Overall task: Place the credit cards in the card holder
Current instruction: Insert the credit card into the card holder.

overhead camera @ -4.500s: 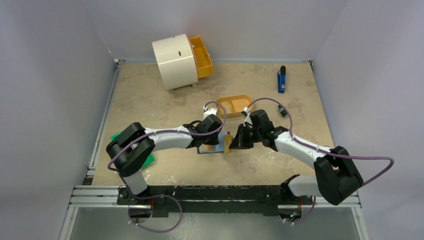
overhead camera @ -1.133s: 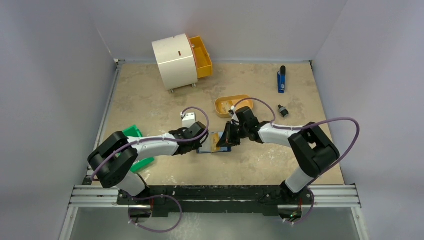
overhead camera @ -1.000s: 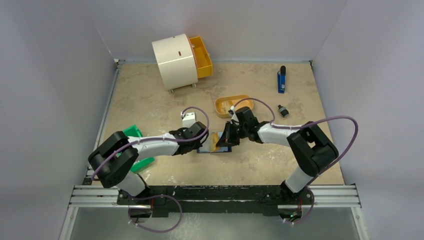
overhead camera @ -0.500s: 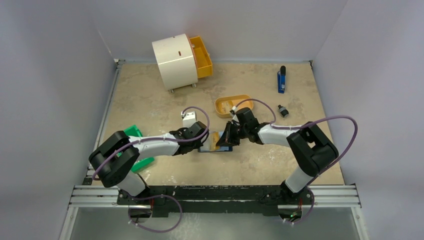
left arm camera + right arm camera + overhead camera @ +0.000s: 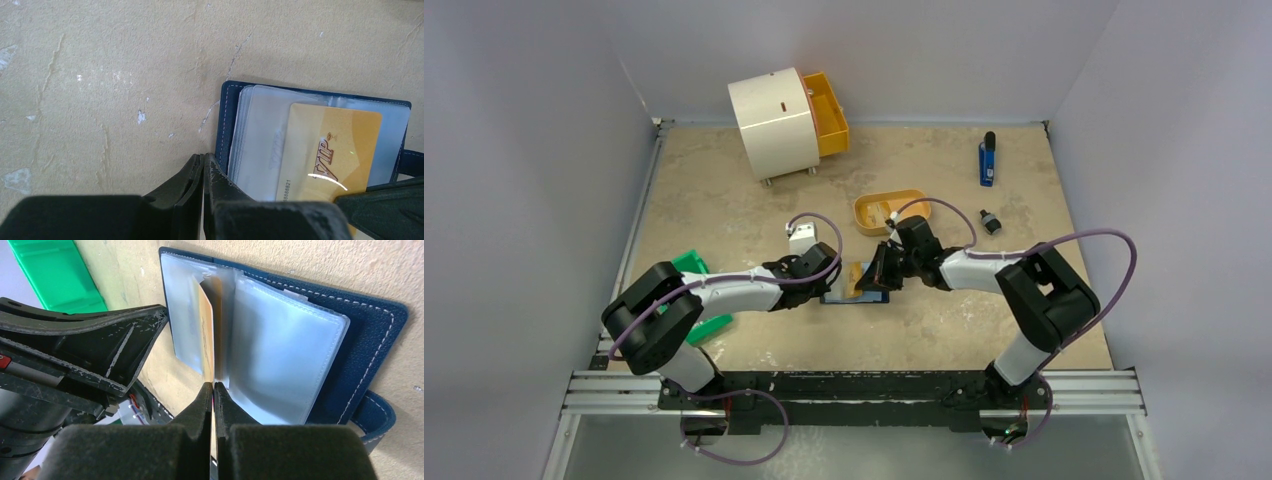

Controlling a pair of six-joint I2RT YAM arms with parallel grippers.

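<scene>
The card holder point(image 5: 869, 297) lies open on the table, its navy cover point(image 5: 372, 335) under clear sleeves point(image 5: 260, 140). A gold credit card point(image 5: 332, 150) marked VIP stands on edge among those sleeves, seen edge-on point(image 5: 207, 335) from the right wrist. My right gripper point(image 5: 213, 388) is shut on that card's near edge, and from above it point(image 5: 876, 281) sits over the holder's right half. My left gripper point(image 5: 203, 158) is shut with nothing visible between its fingers. Its tips touch the holder's left edge point(image 5: 224, 125), and from above it point(image 5: 826, 285) lies just left of the holder.
An orange oval tray point(image 5: 869, 222) holding more cards sits just behind the grippers. A cream round drawer unit point(image 5: 774, 122) with an orange drawer stands at the back. A blue object point(image 5: 987, 160) and a small black part point(image 5: 990, 222) lie at right. A green box point(image 5: 692, 266) lies under the left arm.
Since the earliest frame both grippers shifted slightly left and the card went in among the holder's sleeves. Over the last second almost nothing moved.
</scene>
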